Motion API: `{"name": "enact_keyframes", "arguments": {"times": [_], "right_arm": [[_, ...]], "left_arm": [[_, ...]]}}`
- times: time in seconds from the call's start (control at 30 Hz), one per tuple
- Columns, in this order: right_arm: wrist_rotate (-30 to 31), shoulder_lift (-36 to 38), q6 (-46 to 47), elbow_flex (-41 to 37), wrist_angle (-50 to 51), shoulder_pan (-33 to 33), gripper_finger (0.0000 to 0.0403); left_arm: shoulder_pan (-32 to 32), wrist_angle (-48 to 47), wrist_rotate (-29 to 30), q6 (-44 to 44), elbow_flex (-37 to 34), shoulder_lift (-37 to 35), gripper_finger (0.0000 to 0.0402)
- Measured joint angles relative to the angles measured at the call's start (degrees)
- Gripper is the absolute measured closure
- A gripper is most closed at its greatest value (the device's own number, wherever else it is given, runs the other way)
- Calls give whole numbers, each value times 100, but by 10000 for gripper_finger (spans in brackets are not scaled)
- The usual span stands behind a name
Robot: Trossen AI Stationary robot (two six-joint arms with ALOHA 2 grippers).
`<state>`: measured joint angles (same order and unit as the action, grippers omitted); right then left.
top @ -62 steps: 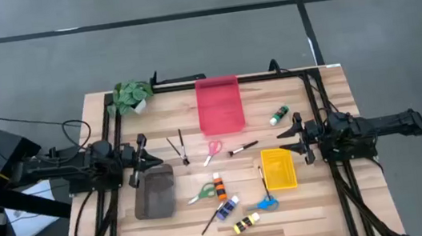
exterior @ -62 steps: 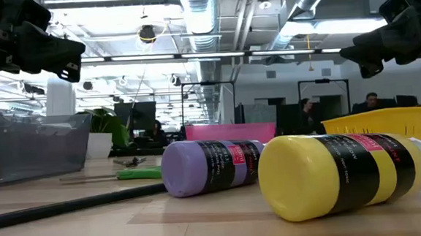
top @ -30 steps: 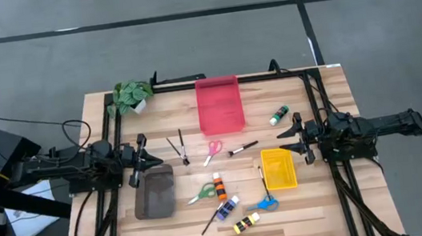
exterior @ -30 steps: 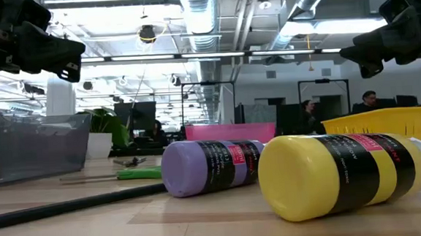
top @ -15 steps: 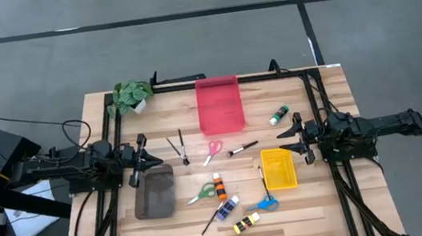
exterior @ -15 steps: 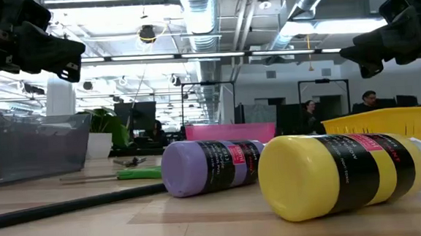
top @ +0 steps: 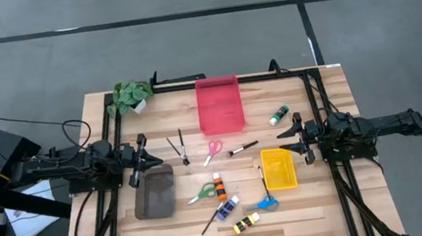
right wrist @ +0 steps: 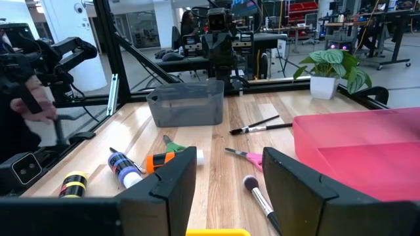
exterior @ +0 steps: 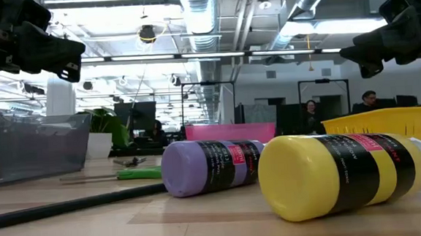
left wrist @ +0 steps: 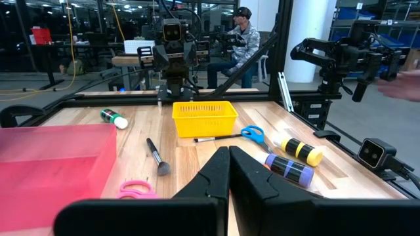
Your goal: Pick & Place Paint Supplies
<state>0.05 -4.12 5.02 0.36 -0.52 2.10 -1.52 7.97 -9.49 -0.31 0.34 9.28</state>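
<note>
Left pincer (top: 143, 153) pressed together, hovering just left of the grey tray (top: 154, 193) top edge, holding nothing. Right pincer (top: 292, 134) spread, empty, hanging just right of the yellow tray (top: 278, 168). On the wooden surface (top: 328, 87), taking the yellow tray as landmark: green bottle (top: 278, 114) beyond it toward the red tray (top: 219, 105); short brush (top: 242, 148) just off its far left corner; pink scissors (top: 212, 150) farther left; two brushes (top: 178, 148) farther left again; orange bottle (top: 219, 187) to its left, with green scissors (top: 202, 192) just beside that; blue scissors (top: 265, 203) just below its near edge; blue bottle (top: 227, 209) and yellow bottle (top: 246, 223) nearer the front edge, lying flat; long brush (top: 212, 222) beside the blue bottle. Plant (top: 131, 95) well apart at the far left corner.
</note>
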Motion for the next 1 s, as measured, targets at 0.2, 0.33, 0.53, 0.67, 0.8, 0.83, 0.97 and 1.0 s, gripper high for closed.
{"name": "enact_keyframes", "arguments": {"times": [0.2,0.33,0.53,0.67,0.8,0.83,0.97,1.0], "right_arm": [[-1,0,0,-1,-2,-1,233],[148,0,-451,-2,-68,-4,233],[226,1,-272,-2,-957,7,233],[214,0,266,-2,-1618,7,233],[210,2,297,-2,-2455,7,233],[211,2,297,-2,-2593,7,233],[208,-4,30,99,-2691,7,233],[208,-4,-82,155,-2694,7,233]], "left_arm": [[2,0,2,0,0,0,402],[0,2,2,2,0,0,402],[0,437,2,2,0,0,402],[0,1210,2,-93,0,0,402],[0,1948,0,-157,0,0,402],[0,2118,0,-127,0,0,402],[0,2715,44,205,2,0,402],[0,2830,50,351,2,0,402]]}}
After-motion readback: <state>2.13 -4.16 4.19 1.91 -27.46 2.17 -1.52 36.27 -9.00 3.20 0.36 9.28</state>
